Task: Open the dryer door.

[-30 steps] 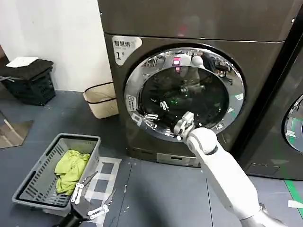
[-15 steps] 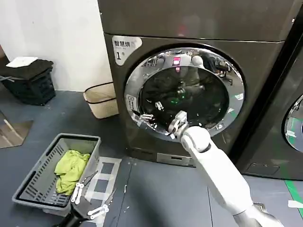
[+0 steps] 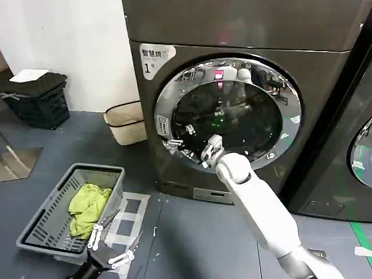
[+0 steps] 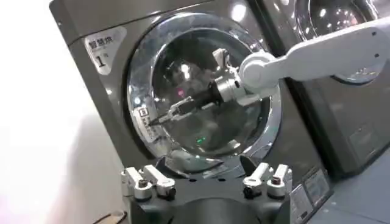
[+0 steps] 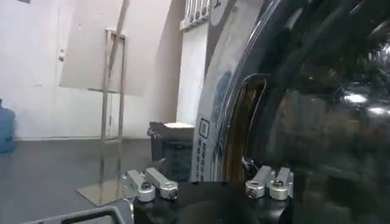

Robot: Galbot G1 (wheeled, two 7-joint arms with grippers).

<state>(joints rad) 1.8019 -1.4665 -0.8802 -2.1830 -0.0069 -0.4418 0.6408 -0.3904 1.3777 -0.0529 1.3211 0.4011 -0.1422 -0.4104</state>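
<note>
Dryer door (image 3: 228, 114): shut, on machine 1, far centre. Right pincer (image 3: 192, 152): at door's lower-left chrome rim, wide open, holding nothing. Left pincer (image 3: 110, 244): parked near-left, open, empty. Step: reaching the door edge. Next: hook rim, pull outward.

A white sticker (image 3: 153, 58) sits on the machine's front panel, up and left of the dryer door (image 3: 228, 115) — it reads "1" under small characters, too small to read.

Right arm was stretched far forward, right gripper (image 3: 187, 143) pointing left, fingers parted. Left gripper (image 3: 110, 244) hung low, near left, open.
</note>
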